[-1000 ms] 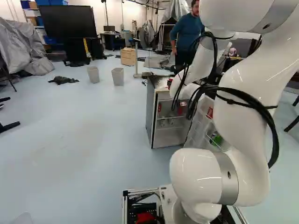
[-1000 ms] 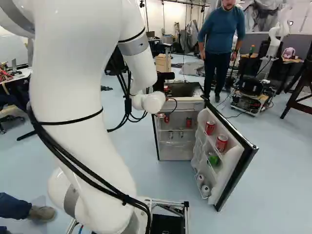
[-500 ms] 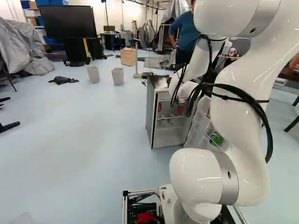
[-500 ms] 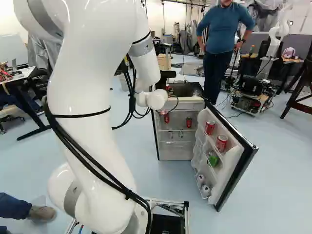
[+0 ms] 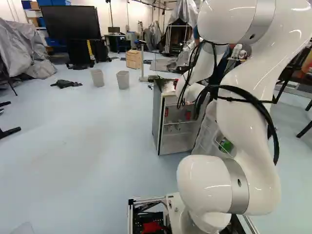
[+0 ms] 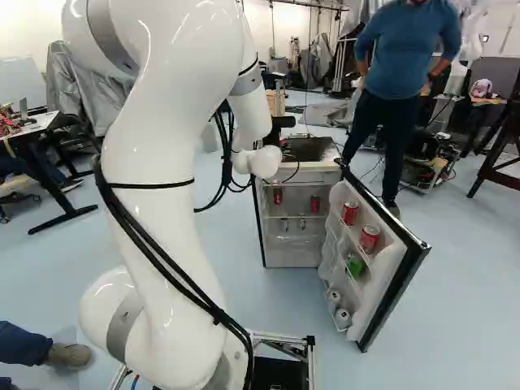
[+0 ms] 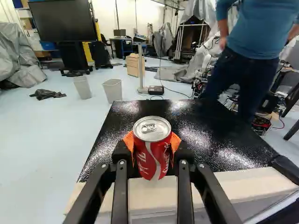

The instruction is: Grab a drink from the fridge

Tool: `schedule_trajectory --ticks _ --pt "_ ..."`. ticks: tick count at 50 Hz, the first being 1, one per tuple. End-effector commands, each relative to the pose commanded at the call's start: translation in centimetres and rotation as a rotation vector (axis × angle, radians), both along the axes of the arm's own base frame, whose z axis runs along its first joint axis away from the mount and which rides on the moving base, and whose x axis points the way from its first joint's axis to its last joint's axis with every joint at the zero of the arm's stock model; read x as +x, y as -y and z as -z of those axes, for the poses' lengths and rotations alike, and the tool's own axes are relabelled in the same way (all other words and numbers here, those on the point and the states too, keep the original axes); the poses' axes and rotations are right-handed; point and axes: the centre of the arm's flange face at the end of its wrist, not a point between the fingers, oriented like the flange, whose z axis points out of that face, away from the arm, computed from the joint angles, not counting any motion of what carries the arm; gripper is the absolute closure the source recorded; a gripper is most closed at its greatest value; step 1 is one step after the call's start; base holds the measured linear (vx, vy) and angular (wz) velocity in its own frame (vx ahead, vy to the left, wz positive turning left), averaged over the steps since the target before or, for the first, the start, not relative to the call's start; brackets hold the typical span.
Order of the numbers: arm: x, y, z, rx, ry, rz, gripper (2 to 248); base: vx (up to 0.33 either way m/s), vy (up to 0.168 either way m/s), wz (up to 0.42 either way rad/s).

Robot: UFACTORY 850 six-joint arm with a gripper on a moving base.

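Arm (image 6: 154, 211) shifted rightward in right base view | end effector (image 6: 282, 122) gripping red can (image 7: 153, 156), apparently above fridge (image 6: 313, 175)

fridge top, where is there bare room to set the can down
The black fridge top is bare on both sides of the gripped red can and beyond it to the back edge. Crowded: the open door, lined with cans.

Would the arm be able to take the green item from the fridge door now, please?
Probably not: the gripper holds a red can, though the open fridge door seems to leave the green item reachable.
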Motion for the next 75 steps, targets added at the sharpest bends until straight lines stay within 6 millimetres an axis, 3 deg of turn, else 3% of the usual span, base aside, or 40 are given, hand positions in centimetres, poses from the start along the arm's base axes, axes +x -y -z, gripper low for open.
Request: schedule_trajectory --ticks 38,39,43,44,48,49,54,55,59,60,75 --pt "0.4 0.1 1.4 0.005 -0.021 -0.001 151 0.0 0.0 0.0" --pt "0.4 0.1 1.4 0.005 -0.021 -0.001 122 0.0 0.0 0.0" --pt "0.4 0.1 1.4 0.005 -0.021 -0.001 122 0.0 0.0 0.0" --pt "0.4 0.1 1.4 0.005 -0.021 -0.001 89 0.0 0.0 0.0" --pt "0.4 0.1 1.4 0.005 -0.021 -0.001 89 0.0 0.0 0.0" --pt "0.4 0.1 1.4 0.005 -0.021 -0.001 55 0.0 0.0 0.0" --pt "0.0 0.0 1.3 0.006 -0.023 0.001 55 0.0 0.0 0.0" --pt "-0.2 0.0 1.3 0.006 -0.024 0.001 19 0.0 0.0 0.0" --pt "-0.8 0.0 1.2 0.007 -0.028 0.003 19 0.0 0.0 0.0" --pt "-1.0 0.0 1.2 0.007 -0.029 0.004 3 0.0 0.0 0.0" --pt "-4.1 0.2 -0.3 0.006 -0.022 0.022 3 0.0 0.0 0.0"
